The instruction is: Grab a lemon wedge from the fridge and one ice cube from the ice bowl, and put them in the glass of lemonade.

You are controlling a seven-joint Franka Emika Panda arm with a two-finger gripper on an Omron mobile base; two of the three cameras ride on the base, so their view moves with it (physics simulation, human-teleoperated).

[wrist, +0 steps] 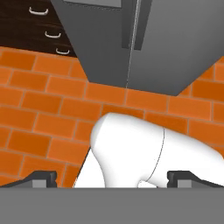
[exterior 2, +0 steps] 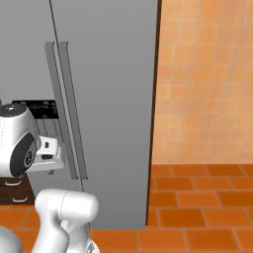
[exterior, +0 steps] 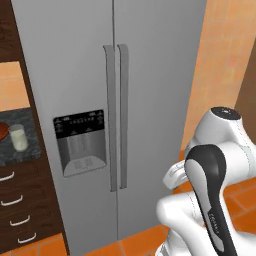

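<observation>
- Tall grey two-door fridge: fills the centre of the left base view; both doors closed, twin long vertical handles side by side at the door seam.
- Black-panelled dispenser recess: left door, mid-left of the frame.
- Small clear glass of creamy lemonade: left edge, upright on a dark speckled counter.
- Reddish-brown wooden ice bowl: at the frame edge, just beside the glass, partly cut off.
- Two-finger gripper: jaws spread wide, empty, over orange brick floor.

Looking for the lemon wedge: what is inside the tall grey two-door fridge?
Nothing inside can be seen: both doors of the tall grey two-door fridge are shut, handles together. Its contents, any lemon wedge included, are hidden.
</observation>
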